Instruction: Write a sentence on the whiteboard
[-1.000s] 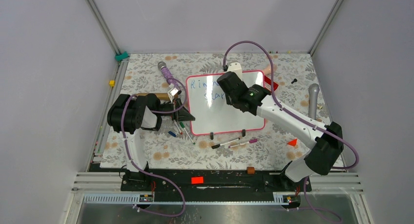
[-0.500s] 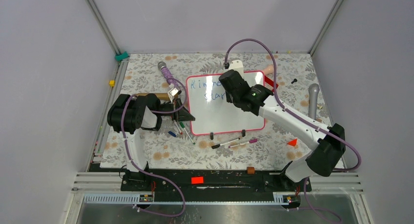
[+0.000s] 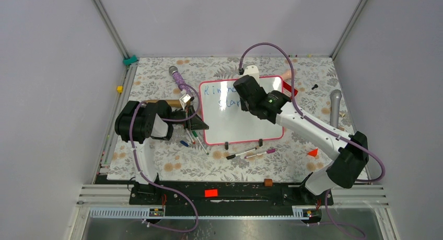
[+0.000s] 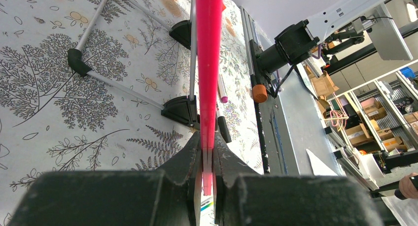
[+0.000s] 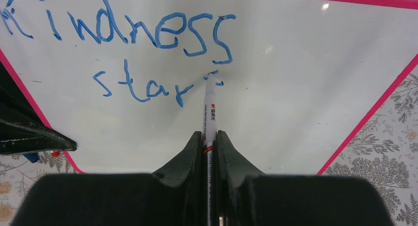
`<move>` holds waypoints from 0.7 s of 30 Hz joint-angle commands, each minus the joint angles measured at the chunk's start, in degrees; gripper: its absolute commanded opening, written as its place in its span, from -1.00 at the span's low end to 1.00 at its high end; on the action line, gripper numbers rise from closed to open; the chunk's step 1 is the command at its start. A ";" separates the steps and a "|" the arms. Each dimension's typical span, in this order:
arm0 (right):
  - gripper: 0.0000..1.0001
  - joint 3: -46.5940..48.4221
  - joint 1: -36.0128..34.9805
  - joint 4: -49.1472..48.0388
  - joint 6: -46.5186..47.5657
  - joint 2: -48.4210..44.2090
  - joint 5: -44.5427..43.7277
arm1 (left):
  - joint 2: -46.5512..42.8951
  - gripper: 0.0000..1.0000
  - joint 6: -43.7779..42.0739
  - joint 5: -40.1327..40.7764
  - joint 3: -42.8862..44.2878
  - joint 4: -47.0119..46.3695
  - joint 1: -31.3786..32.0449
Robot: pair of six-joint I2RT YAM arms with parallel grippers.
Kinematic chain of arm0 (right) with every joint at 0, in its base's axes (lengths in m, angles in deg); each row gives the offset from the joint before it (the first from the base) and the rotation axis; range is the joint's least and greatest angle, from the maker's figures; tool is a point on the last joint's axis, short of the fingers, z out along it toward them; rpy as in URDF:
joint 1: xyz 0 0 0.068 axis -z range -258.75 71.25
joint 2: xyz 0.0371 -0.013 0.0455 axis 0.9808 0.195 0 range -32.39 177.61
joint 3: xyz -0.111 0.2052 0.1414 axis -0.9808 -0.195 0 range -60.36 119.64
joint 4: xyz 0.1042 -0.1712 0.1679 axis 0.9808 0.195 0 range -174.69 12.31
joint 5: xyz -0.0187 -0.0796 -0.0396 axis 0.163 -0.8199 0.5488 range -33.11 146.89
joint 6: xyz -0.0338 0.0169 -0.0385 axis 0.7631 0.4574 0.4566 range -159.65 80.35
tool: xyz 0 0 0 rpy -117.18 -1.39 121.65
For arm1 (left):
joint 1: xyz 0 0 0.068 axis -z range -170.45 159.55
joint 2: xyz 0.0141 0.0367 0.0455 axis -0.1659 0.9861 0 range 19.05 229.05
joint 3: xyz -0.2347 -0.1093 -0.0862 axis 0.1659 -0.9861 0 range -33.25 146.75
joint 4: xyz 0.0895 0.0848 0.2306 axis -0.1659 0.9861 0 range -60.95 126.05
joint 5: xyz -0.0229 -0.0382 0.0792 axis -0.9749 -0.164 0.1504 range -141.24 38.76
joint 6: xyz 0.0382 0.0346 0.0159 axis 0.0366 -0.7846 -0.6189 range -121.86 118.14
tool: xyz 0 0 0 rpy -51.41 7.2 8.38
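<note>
We have the whiteboard (image 3: 230,126) propped at a tilt on a stand in the middle of the table (image 3: 156,161), and we place everything else from it. At the whiteboard's left edge our left gripper (image 4: 208,154) is pressed together on the pink rim (image 4: 208,48). We judge this is to pin the board so it does not slide under the pen strokes.

Over the whiteboard's upper half our right gripper (image 5: 210,142) pinches a marker (image 5: 210,110) by the barrel. The tip sits on the white surface just right of the blue word "star" (image 5: 140,85), which runs below "kindness" (image 5: 148,31). We hold the marker in line with the fingers, low on the barrel — likely so the tip stays steady and the wrist camera can see what is written.

The small mark at the tip looks like the start of another letter, so we judge the second line is only partly written. Spare markers (image 3: 249,153) lie just off the whiteboard's near edge, clear of both arms.
</note>
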 commanded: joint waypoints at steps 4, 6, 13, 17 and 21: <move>-1.00 -1.76 0.47 1.05 -2.54 -1.33 2.98 | 0.17 -1.00 -0.74 -0.24 0.38 -3.58 0.09; -1.00 -2.54 0.47 1.14 -3.01 -1.75 3.44 | 0.09 -1.00 -0.74 -0.22 0.37 -3.62 0.10; -1.00 -4.76 0.48 2.14 -4.29 -2.76 4.02 | 0.13 -1.00 -0.74 -0.19 0.33 -3.63 0.09; -1.00 -5.55 0.51 2.15 -4.62 -3.12 4.09 | 0.10 -1.00 -0.74 -0.18 0.37 -3.63 0.09; -1.00 -4.99 0.50 3.06 -4.90 -3.07 2.25 | 0.14 -1.00 -0.74 -0.22 0.36 -3.63 0.09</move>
